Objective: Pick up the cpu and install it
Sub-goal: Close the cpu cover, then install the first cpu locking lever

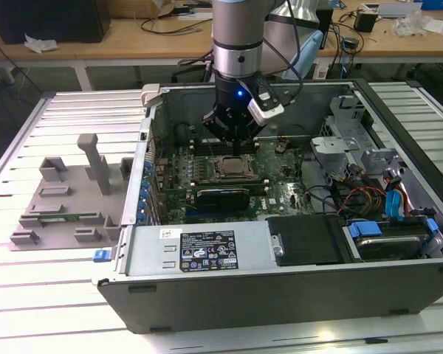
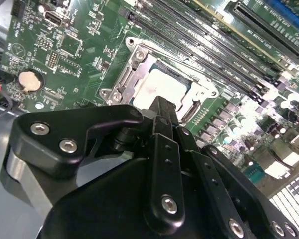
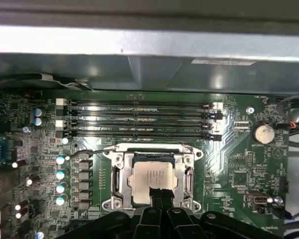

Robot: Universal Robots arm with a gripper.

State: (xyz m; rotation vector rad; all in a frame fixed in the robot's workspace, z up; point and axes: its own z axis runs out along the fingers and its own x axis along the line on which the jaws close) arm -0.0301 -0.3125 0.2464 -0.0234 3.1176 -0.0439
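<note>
The cpu (image 3: 150,175), a small square chip with a silver-grey top, lies flat inside the metal-framed socket (image 3: 118,179) on the green motherboard. It shows in the second wrist view too, cpu (image 2: 157,84) within the socket frame (image 2: 123,79). My gripper (image 3: 159,195) hangs just over the chip's near edge, its dark fingers drawn together with nothing between them. In the exterior view the gripper (image 1: 233,141) sits inside the open computer case, directly over the cpu (image 1: 232,168).
Memory slots (image 3: 139,119) run beside the socket. The case wall (image 1: 151,147) and power supply (image 1: 199,251) hem in the board. Cables (image 1: 369,195) and drive bays fill the exterior view's right. A grey plastic fixture (image 1: 66,199) stands outside the case.
</note>
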